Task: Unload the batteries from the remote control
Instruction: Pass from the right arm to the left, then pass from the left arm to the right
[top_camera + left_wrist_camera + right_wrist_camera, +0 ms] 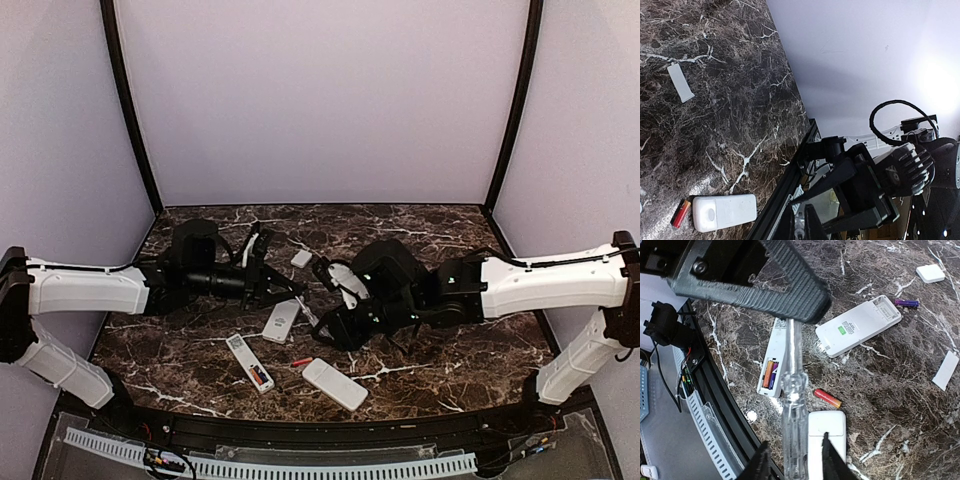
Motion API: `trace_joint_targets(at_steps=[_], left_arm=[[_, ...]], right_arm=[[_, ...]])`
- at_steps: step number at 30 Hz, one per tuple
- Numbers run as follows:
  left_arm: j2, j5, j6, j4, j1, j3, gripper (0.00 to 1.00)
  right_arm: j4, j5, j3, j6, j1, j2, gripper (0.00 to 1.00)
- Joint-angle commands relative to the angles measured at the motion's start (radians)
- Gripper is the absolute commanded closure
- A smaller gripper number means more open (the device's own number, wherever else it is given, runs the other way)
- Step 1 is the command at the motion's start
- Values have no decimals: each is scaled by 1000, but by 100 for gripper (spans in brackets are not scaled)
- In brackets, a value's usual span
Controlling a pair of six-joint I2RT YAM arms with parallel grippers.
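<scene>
A white remote [771, 357] lies open on its face, with an orange and a purple battery [768, 374] in its bay; it also shows in the top view [250, 362]. A loose red battery [827, 397] lies beside it, also in the top view [300, 362]. A second open remote [857, 326] has an empty bay, with a purple battery [906, 303] next to it. My right gripper [792, 462] is opening around a clear-handled screwdriver [792, 430], held above the table. My left gripper [801, 227] is shut on the screwdriver, hovering close to the right one [335, 330].
A third white remote [826, 435] lies closed near the front edge [335, 383]. Flat white covers lie at the back [930, 273] and to the side [945, 370]. The black table rim [715, 385] and a cable chain run along the near edge.
</scene>
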Motion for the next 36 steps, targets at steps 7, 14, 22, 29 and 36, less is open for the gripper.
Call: trace_joint_targets(at_steps=[7,14,22,29,36], left_arm=[[-172,-179,-11,88,-10,-80,100],[-136,-77,-104,354,-10,-98,100],[-100,-17,-147,469,-10,-85,100],[-117,-35,-140,465,-10,-102,100],[-123,-46,-146,470,-10,-103,100]], right_arm=[[308,151,-189,233,10,-209,17],[792,141,-376,394,10,-252,19],[850,94,-305,356,10,-164,31],[901,85,-303,352,10,-144,51],[919,66,-286,348,10,-111,57]])
